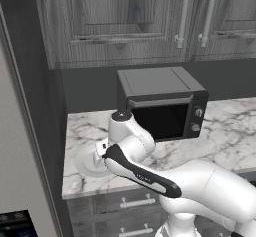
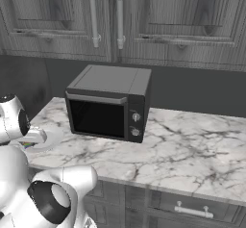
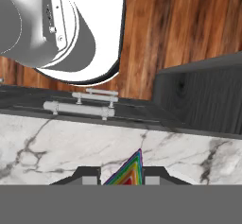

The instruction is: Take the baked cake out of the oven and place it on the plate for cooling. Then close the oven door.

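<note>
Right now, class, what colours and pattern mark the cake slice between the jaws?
The cake slice has rainbow stripes: nested bands of purple, blue, green, yellow, red. The hand view shows it best.

The cake (image 3: 126,172), a wedge, sits between the gripper (image 3: 122,178) jaws, its tip rising above them in the hand view. Just beyond the jaws lies the counter (image 3: 71,145), and past its edge run two drawer handles (image 3: 78,108). A plate (image 1: 89,163) rests on the counter below the hand, with the small oven (image 1: 162,106) standing just to its right.
</note>
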Controlling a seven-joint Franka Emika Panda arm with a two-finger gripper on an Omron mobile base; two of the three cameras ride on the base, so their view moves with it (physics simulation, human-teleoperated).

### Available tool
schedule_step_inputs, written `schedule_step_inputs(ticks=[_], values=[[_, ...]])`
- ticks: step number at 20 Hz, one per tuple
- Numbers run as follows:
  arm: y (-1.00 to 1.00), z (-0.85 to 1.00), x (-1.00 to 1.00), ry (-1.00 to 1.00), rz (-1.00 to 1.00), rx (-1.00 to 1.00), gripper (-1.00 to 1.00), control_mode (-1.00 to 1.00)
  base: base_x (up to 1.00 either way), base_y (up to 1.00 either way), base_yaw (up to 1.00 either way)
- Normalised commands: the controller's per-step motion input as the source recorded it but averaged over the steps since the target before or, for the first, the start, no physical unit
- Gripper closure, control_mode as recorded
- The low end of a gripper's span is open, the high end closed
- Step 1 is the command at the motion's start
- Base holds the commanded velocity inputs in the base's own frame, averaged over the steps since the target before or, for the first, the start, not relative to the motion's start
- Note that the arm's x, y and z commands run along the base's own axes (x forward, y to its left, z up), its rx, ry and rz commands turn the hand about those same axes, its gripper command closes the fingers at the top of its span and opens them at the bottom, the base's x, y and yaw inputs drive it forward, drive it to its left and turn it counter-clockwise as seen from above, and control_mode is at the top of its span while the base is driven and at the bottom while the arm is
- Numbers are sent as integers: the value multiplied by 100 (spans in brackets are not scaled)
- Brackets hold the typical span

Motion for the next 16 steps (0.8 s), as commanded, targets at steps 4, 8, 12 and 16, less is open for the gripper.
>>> schedule_step_inputs(ticks=[4, 8, 12, 16], values=[[50, -6, 49, 9, 0, -21, 100, -100, 0, 0, 0], [14, -14, 62, 14, 0, -8, 100, -100, 0, 0, 0], [0, -18, 57, 9, 0, 0, 100, -100, 0, 0, 0], [8, -29, 17, 3, 0, 0, 100, -100, 0, 0, 0]])
